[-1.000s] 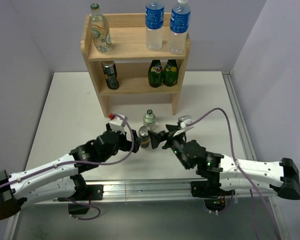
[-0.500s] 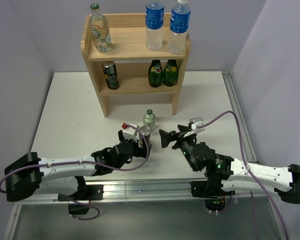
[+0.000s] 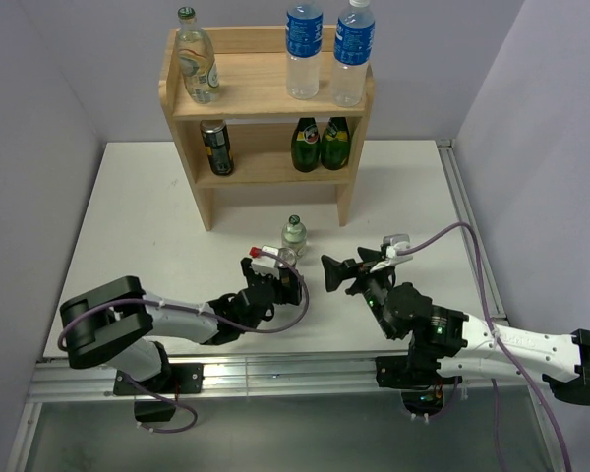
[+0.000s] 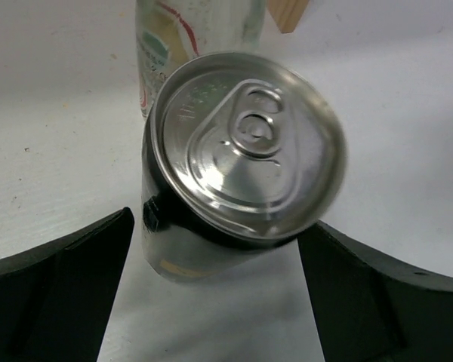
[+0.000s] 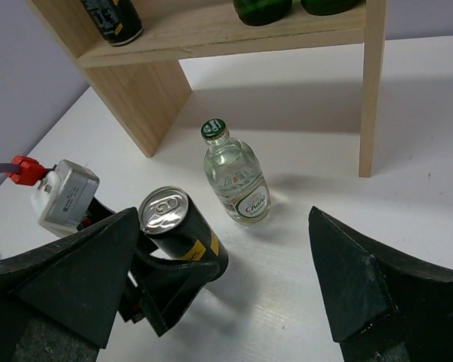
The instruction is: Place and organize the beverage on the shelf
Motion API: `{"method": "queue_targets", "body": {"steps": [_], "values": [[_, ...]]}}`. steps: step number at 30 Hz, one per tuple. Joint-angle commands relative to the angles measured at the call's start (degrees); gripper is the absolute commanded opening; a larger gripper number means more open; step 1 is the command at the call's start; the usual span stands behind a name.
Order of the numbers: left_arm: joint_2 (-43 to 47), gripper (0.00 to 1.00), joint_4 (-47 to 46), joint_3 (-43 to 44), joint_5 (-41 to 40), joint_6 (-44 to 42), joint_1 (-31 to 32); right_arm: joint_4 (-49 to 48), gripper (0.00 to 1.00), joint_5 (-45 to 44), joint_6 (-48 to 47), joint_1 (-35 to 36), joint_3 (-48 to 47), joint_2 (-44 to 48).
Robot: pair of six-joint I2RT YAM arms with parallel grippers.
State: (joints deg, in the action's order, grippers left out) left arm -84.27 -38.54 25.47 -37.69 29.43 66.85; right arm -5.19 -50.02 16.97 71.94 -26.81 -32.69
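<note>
Well, L tool gapes round can (no contact seen), R tool also released.

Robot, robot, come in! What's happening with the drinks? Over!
Left gripper open, straddling dark silver-topped can on white table. Right gripper open, empty. Clear glass green-capped bottle stands just behind can.

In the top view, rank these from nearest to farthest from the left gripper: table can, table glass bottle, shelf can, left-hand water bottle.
1. Table can, between the left gripper's open fingers.
2. Glass bottle, standing just beyond it.
3. Shelf can, lower tier, left side.
4. Left-hand water bottle, top tier.
</note>
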Motion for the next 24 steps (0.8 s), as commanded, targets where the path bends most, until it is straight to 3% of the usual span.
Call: {"method": "queue_targets", "body": {"steps": [1,8,13,14,15,18,20,24], "values": [[-3.2,0.96,-9.3,0.0,-2.7,-1.9,-0.8,-0.3,1.0,-1.0,0.7,-0.4,0.7,0.9],[-10.0,0.81,-12.9,1.5,-3.4,-2.4,-2.9,-1.4,1.0,-0.6,0.3,-0.5,1.5,1.3],[-10.0,0.59,-12.5,1.5,-4.3,-1.8,-3.0,-1.8,1.0,-0.4,-0.1,-0.5,2.1,1.8],[-9.3,0.54,-9.8,1.9,-5.2,-1.6,-3.0,-2.1,1.0,-0.4,-0.2,-0.5,2.4,1.8],[-9.0,0.22,-8.1,2.9,-6.2,-0.3,-3.0,-2.3,1.0,-0.4,-0.2,-0.6,2.5,1.8],[-7.1,0.05,-3.3,4.1,-6.8,0.0,-3.0,-2.9,1.0,-0.2,-0.4,-0.7,2.9,1.6],[-4.2,0.02,-2.1,3.7,-6.3,-0.3,-3.0,-3.3,1.0,0.1,-0.7,-0.8,2.9,1.4],[3.0,0.0,8.9,5.6,-7.6,-0.6,-3.0,-3.8,1.0,0.3,-1.5,-1.0,2.9,1.2]]}}
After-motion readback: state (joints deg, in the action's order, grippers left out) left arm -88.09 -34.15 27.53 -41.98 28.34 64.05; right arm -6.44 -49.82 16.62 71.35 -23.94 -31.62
